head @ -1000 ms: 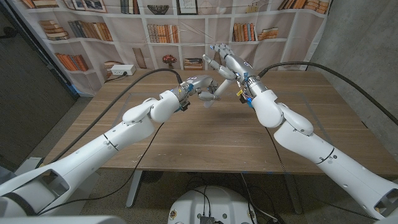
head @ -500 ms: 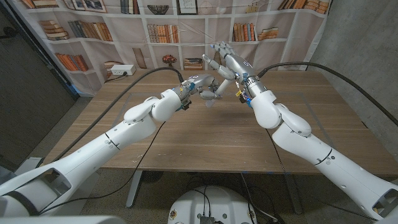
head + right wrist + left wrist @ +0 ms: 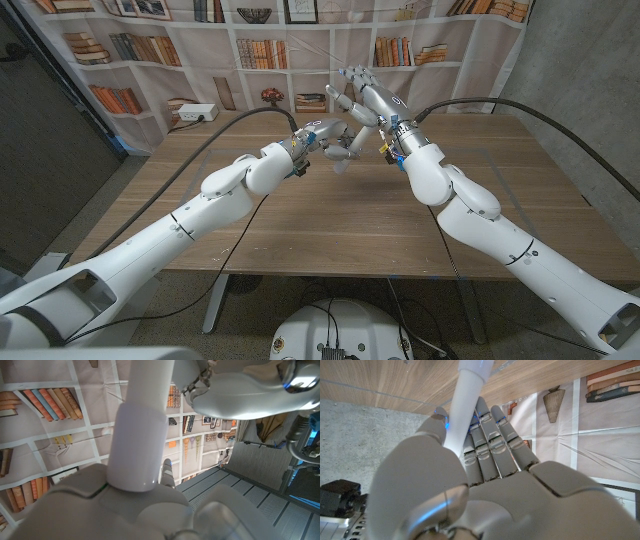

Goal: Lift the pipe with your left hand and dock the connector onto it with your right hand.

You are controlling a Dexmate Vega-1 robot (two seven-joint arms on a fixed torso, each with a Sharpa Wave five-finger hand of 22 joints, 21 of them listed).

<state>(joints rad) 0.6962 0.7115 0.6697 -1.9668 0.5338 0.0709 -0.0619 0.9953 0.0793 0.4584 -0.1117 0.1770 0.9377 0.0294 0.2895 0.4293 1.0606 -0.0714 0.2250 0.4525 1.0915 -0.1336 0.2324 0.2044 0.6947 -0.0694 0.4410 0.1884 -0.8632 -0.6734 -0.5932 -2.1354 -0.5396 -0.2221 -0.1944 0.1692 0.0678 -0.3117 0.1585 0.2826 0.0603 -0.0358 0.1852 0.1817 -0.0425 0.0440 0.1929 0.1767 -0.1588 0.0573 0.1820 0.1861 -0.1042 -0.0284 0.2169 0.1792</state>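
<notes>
White pipe (image 3: 466, 405); white connector (image 3: 135, 445); brown wood-grain table (image 3: 330, 220); grey fingers (image 3: 490, 445); bookshelf-print backdrop (image 3: 150, 40).

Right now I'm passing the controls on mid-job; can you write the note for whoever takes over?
Left hand: grips the white pipe, raised above the table.
Right hand: open, with the white connector at its palm, up against the left hand.
Done: pipe lifted; in the right wrist view the connector sits around the pipe's end.
Left: I cannot tell whether it is fully seated, so check that before the left hand lets go.
</notes>
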